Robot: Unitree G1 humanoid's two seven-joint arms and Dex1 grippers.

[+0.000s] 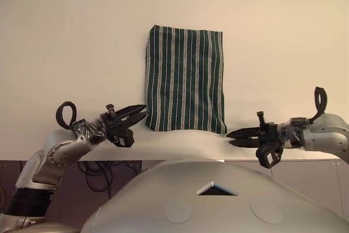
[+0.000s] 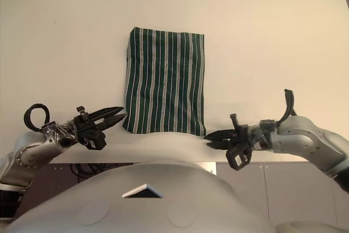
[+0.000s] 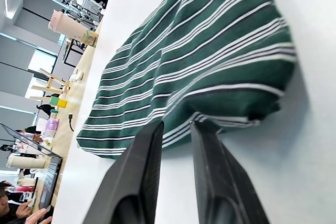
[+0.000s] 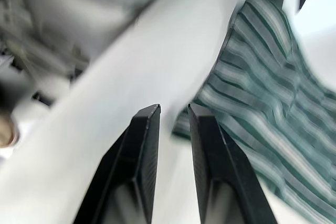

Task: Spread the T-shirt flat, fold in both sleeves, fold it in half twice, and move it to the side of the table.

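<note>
With left gripper (image 1: 144,112) and right gripper (image 1: 228,138) slightly parted and empty beside the near corners of the folded T-shirt (image 1: 185,77) on the tabletop (image 1: 71,53), we risk pinching only the top layer, undoing the fold.

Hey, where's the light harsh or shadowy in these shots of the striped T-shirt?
Left eye view: the table is evenly lit, no glare, hardly any shadow round the T-shirt. Left wrist view: the T-shirt's corner throws a soft shadow on the table.
</note>
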